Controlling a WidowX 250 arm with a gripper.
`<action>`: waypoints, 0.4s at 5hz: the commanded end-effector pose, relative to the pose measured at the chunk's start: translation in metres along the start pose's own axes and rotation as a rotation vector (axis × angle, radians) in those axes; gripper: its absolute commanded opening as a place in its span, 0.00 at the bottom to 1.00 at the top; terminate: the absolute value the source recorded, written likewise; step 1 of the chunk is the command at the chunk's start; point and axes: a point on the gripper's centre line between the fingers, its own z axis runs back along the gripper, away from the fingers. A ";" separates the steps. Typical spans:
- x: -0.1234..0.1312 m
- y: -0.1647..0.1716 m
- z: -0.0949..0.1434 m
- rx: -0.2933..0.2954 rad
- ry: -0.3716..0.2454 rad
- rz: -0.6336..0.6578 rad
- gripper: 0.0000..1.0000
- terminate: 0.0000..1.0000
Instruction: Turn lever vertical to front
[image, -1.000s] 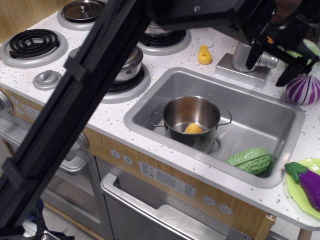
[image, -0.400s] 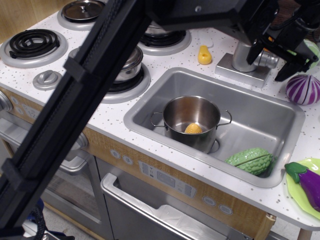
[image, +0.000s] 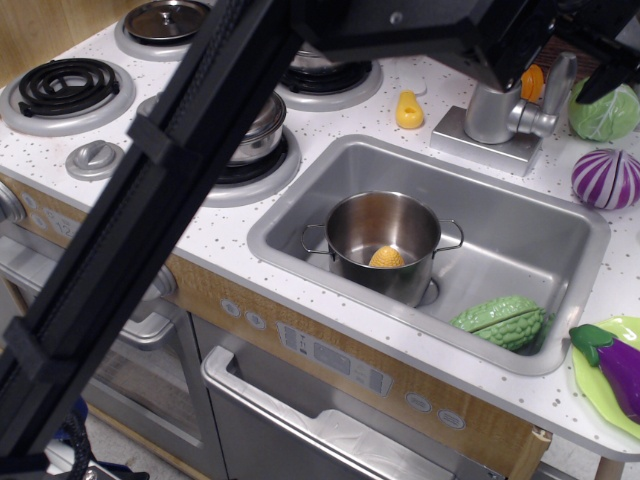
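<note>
The arm's black boom runs diagonally from lower left up to the top edge, left of centre. The gripper (image: 600, 40) is mostly cropped at the top right; its opening cannot be told. The lever (image: 561, 82) stands upright beside the tap, apparently free, just left of the fingers.

One steel pot (image: 384, 243) with one yellow corn piece (image: 386, 259) sits mid-frame in the one grey sink (image: 520, 215). Along the right edge: one purple onion (image: 605, 178), one green cabbage (image: 604, 112), one bumpy green gourd (image: 500, 322), one purple eggplant (image: 612, 358). Upper left: one black coil burner (image: 66, 85), two lidded pots (image: 165, 18).
</note>
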 end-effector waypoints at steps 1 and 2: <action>0.024 0.016 0.018 -0.032 -0.083 0.039 1.00 0.00; 0.026 0.016 0.013 -0.050 -0.085 0.043 1.00 0.00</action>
